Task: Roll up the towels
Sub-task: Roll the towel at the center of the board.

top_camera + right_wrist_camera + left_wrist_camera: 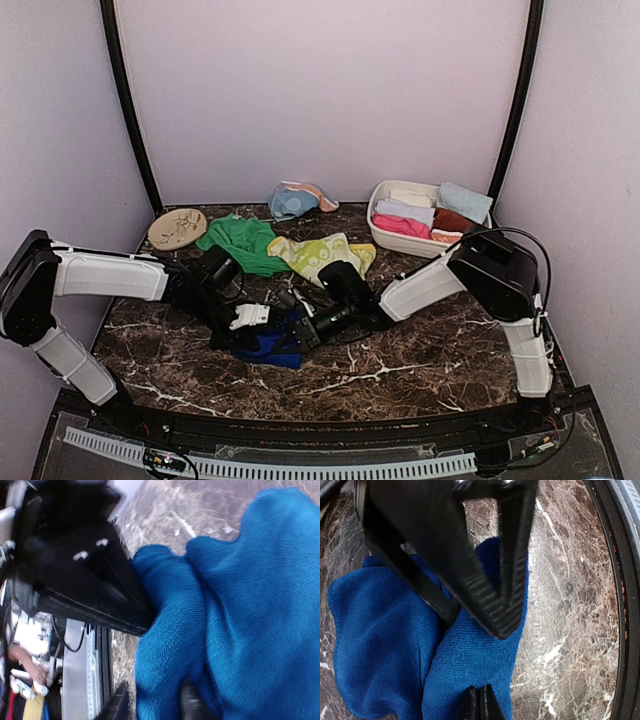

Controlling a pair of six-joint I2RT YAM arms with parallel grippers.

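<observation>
Top external view: royal blue towel lies lower centre, between both hands; left hand clenched on its fold, right hand grip indeterminate.

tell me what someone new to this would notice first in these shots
The royal blue towel bunched at the middle of the marble table draws the eye. The left gripper is pinched shut on a fold of it, and the right gripper has cloth between its fingers. Next come the white basin at the back right, packed with rolled towels, and the loose green towel farther back, left of centre.
</observation>
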